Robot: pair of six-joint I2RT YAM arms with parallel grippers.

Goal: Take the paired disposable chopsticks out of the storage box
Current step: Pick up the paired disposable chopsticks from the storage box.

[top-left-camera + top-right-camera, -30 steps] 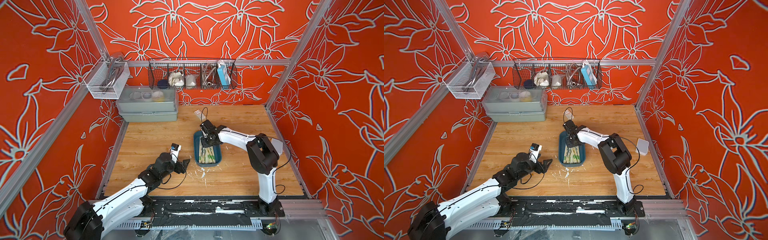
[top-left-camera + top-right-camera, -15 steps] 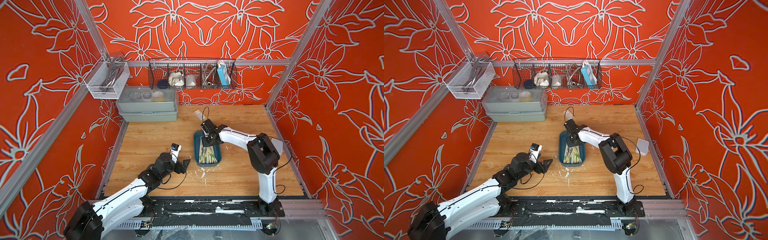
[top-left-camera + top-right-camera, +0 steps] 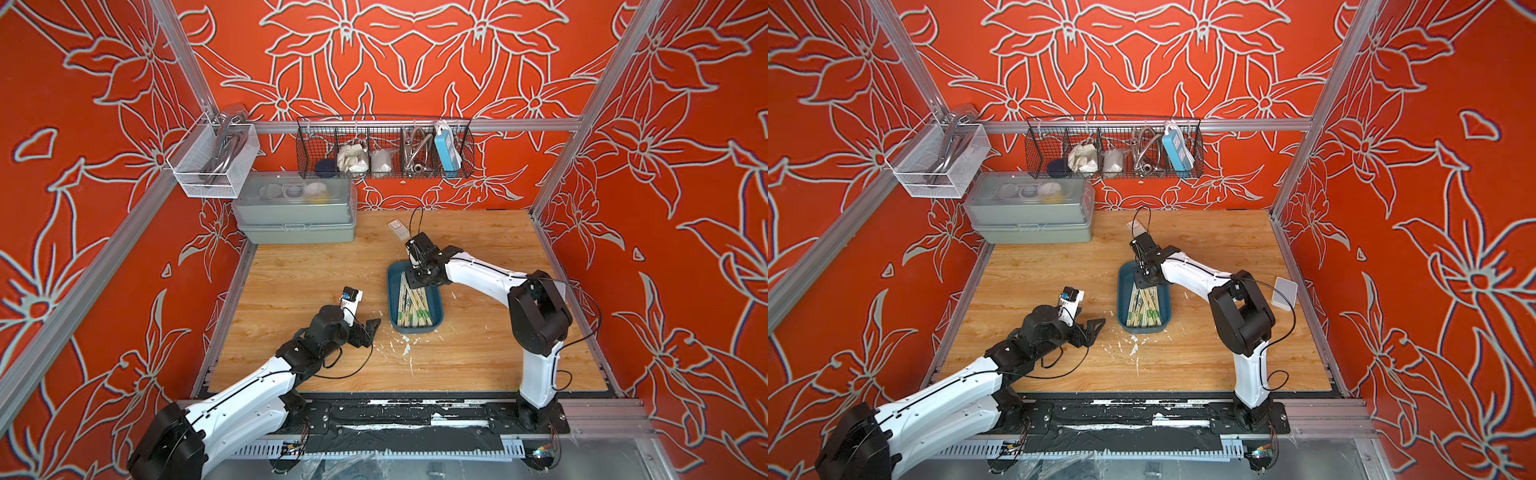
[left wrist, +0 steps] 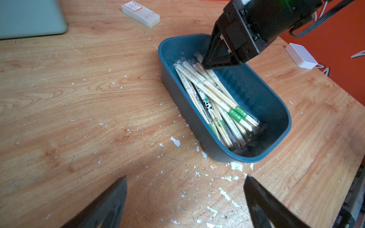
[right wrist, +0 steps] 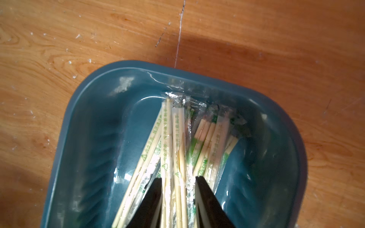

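The storage box (image 3: 417,331) is a shallow teal tray at mid-table, also in the other top view (image 3: 1144,331). The paired disposable chopsticks (image 3: 411,305) lie piled inside it in clear sleeves with green bands (image 4: 213,94). My right gripper (image 5: 178,177) points down into the box's far end (image 3: 415,284). It is open by a narrow gap, its fingers straddling a couple of chopstick pairs (image 5: 173,134) that still rest in the pile. My left gripper (image 4: 185,177) is wide open and empty, low over the table just left of the box (image 3: 370,332).
A grey lidded case (image 3: 295,212) stands at the back left under a white mesh basket (image 3: 212,166). A black wire basket (image 3: 384,149) hangs on the back wall. A small white block (image 4: 140,13) lies behind the box, a white box (image 3: 1284,293) at the right edge. White flecks (image 3: 405,345) litter the wood.
The right gripper stays down in the far end of the box, shifted only slightly. The left arm has not moved.
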